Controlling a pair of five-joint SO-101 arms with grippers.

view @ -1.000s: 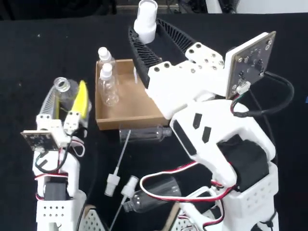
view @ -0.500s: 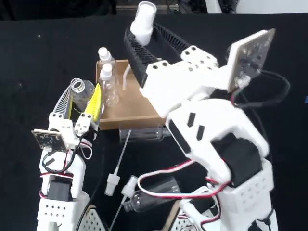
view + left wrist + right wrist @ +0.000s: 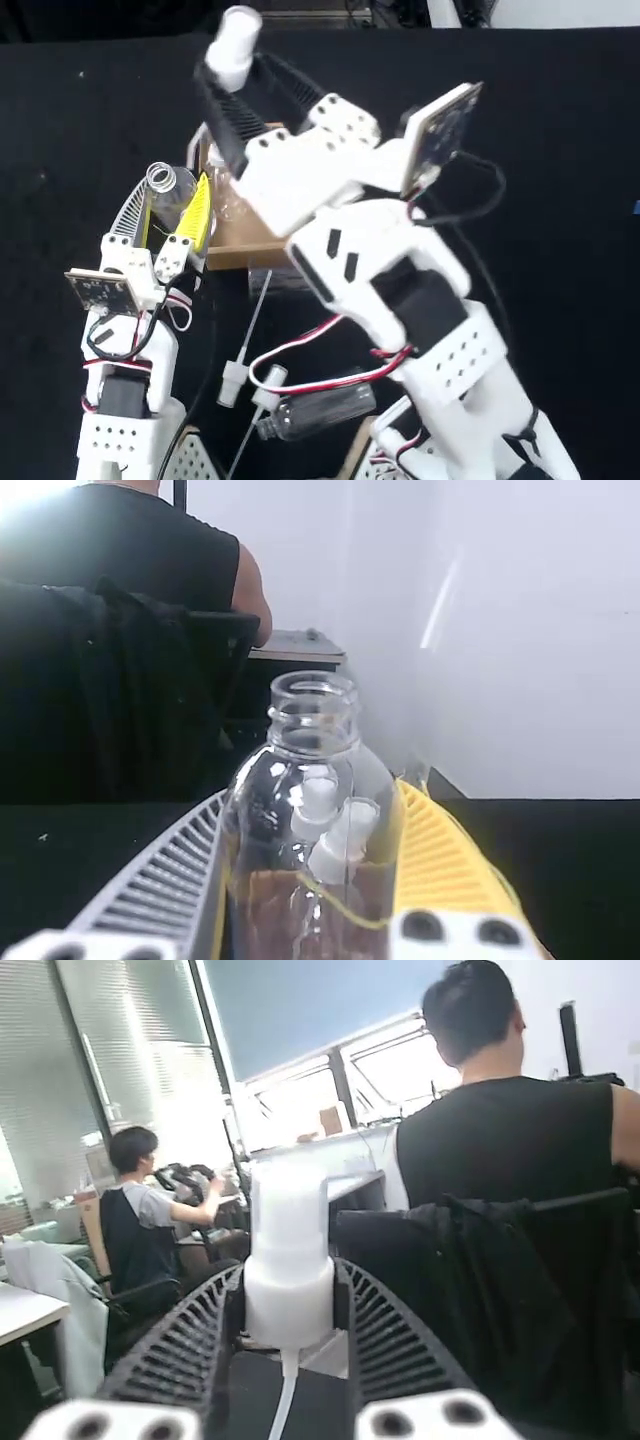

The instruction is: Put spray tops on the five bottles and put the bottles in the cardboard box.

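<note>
Black table (image 3: pixel 560 150): the left gripper (image 3: pixel 172 197) clamps the open bottle (image 3: pixel 163 183), 9 o'clock of the cardboard box (image 3: pixel 232 256). The right gripper (image 3: pixel 240 78) pinches a spray top (image 3: pixel 237 38) at 12 o'clock; centre its tube (image 3: pixel 287 1400) over the neck (image 3: pixel 314 705).

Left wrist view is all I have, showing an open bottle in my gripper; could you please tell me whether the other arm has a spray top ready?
Observer: Yes, the right gripper is clamped on a white spray top, upright, tube hanging down.
Operator: Thanks. Is it over my bottle?
Observer: No. In the high view it sits beyond the cardboard box, while the left gripper holds your open bottle at the box's left wall.
Operator: Any parts left lying loose?
Observer: On the box's near side lie two bottles on their sides and two loose spray tops.
</note>
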